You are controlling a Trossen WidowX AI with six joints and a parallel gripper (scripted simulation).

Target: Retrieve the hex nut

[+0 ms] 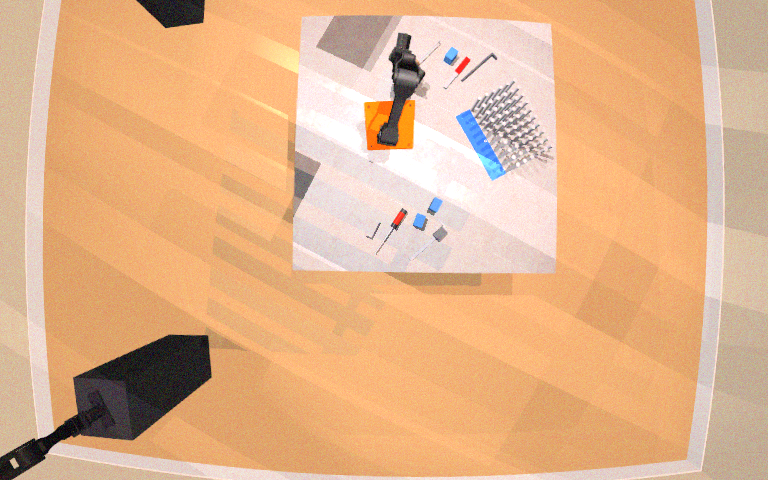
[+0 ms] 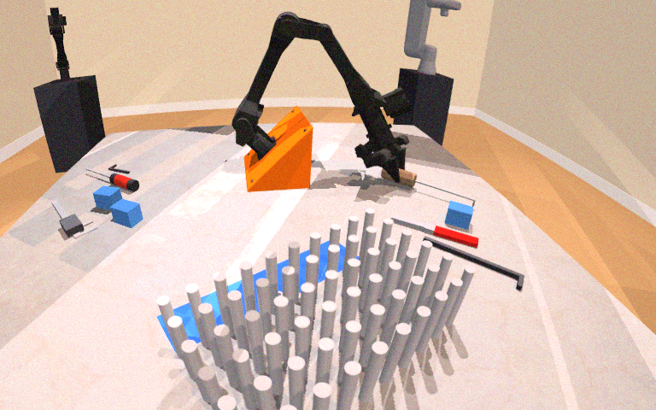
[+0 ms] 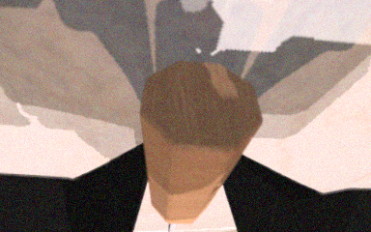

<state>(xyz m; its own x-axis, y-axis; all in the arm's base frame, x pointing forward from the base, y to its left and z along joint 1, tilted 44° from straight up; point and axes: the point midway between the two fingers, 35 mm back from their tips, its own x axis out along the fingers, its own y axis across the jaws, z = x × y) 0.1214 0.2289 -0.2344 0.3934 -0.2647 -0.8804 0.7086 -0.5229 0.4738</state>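
Wooden tool handle (image 3: 195, 140) between gripper (image 3: 185, 193) fingers

No readable text, label, brand, number or sign is shown in any view; nothing is printed or written on the table (image 1: 339, 237) or on the things lying on it.

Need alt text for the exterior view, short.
A black arm's gripper is shut on the wooden handle of a thin wire hook tool, low over the table. In front, upright grey spacers stand beside a blue taped strip.
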